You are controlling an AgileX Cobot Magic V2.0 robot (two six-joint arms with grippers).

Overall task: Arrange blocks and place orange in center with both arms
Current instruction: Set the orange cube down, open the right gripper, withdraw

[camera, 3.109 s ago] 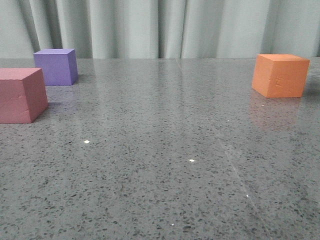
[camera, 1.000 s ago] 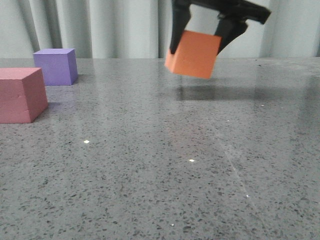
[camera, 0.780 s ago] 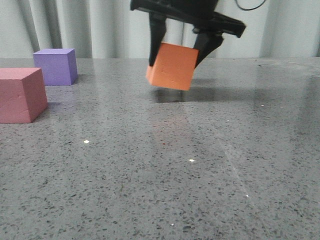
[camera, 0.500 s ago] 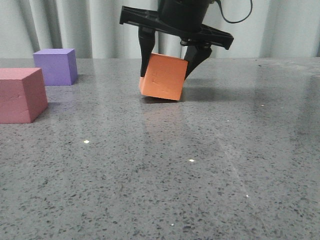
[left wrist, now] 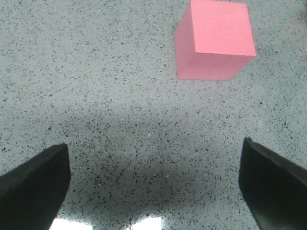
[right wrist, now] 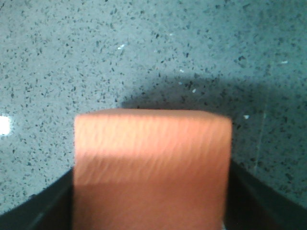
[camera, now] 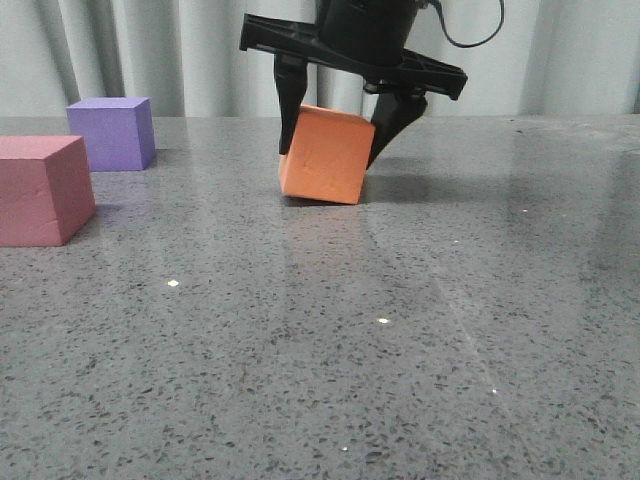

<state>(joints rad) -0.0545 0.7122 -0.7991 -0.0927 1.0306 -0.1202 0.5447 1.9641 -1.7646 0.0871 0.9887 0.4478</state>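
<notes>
The orange block [camera: 325, 155] [right wrist: 152, 158] sits slightly tilted on the grey speckled table [camera: 400, 330], near the middle and towards the back. My right gripper [camera: 330, 150] [right wrist: 152, 211] comes down from above and is opening to let go of it, one black finger still at each side. The purple block [camera: 112, 133] stands at the far left. The pinkish-red block [camera: 40, 190] [left wrist: 216, 40] sits in front of it at the left edge. My left gripper [left wrist: 153, 187] shows only in the left wrist view. It is open wide over bare table, short of the pinkish-red block.
A pale curtain [camera: 180, 50] hangs behind the table's far edge. The right gripper's black cable [camera: 470, 35] loops above it. A faint scratch line [camera: 470, 340] runs across the tabletop at front right.
My right gripper has carried the orange block from the far right to the middle and lowered it onto the table. In the last half second the block has barely shifted.
</notes>
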